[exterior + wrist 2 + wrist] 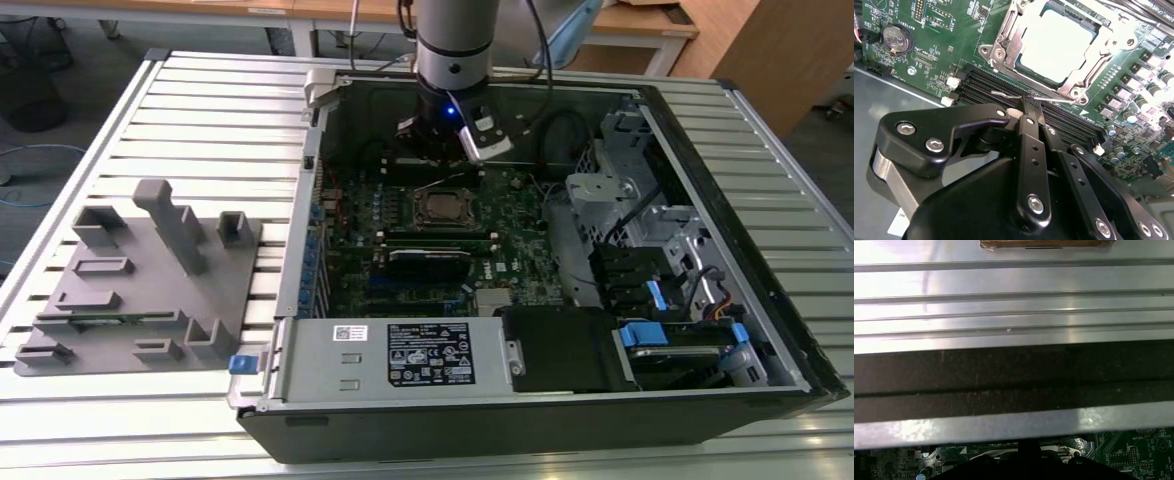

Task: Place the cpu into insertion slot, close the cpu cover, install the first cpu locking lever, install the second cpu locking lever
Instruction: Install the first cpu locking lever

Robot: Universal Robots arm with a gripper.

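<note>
The arm (454, 40) stands vertical in the computer case (534, 425), gripper (1029, 104) pinched closed at a wire lever (1004, 94), with the cpu (441, 207) under the cpu cover (1006, 45) at its 6 o'clock in the exterior view.

Lit brightly and evenly from overhead in the exterior view, with a pale sheen on the slatted table (200, 100) toward 10 o'clock and deep shade inside the computer case (400, 430) at centre. Burnt out to near white on the cpu (1056, 42) in the second wrist view, glare spilling onto the cpu cover (1006, 40) at its 2 o'clock edge, leaving the black gripper (1030, 104) dull. Streaked with white reflections along the table slats in the first wrist view, against a nearly black band of case wall
</note>
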